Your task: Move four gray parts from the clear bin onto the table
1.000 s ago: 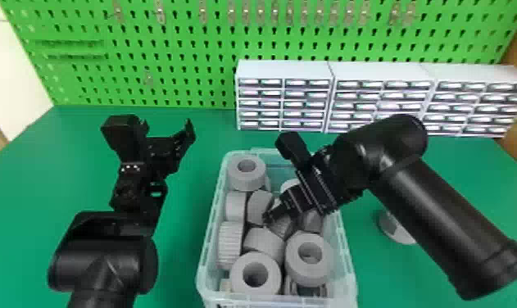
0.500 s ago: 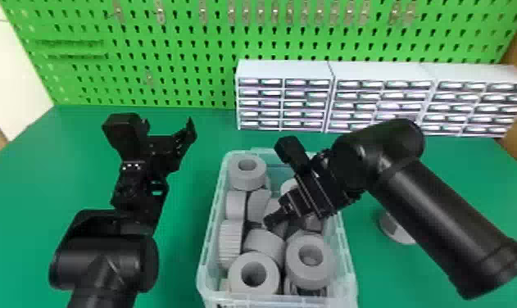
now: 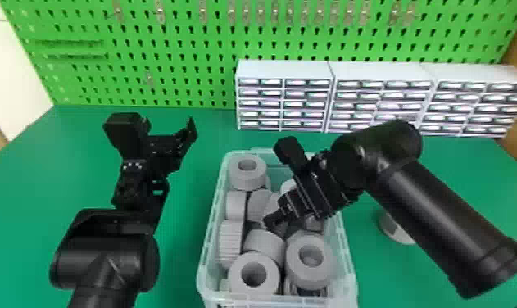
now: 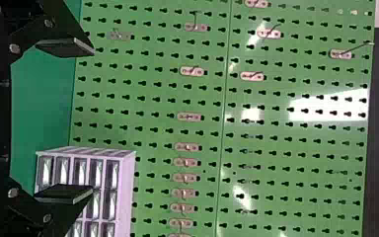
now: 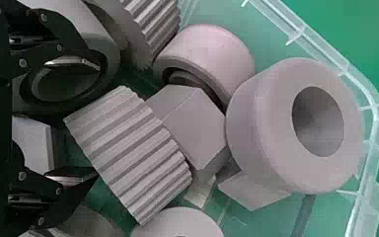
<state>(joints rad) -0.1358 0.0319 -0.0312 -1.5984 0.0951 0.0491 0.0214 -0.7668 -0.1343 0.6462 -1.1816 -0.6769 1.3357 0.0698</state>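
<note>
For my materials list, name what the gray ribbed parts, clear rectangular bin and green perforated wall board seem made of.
Gray ribbed parts: probably matte plastic; their ridges show no metallic glint.
Clear rectangular bin: smooth, translucent plastic; green shows through its wall.
Green perforated wall board: glossy painted metal or plastic; it carries white reflections.

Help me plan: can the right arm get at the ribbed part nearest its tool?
Probably yes: the right tool is open and nothing covers the ribbed part, though an angular part crowds it.

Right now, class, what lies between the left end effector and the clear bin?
In the head view, just bare green table separates the left end effector from the clear bin.
</note>
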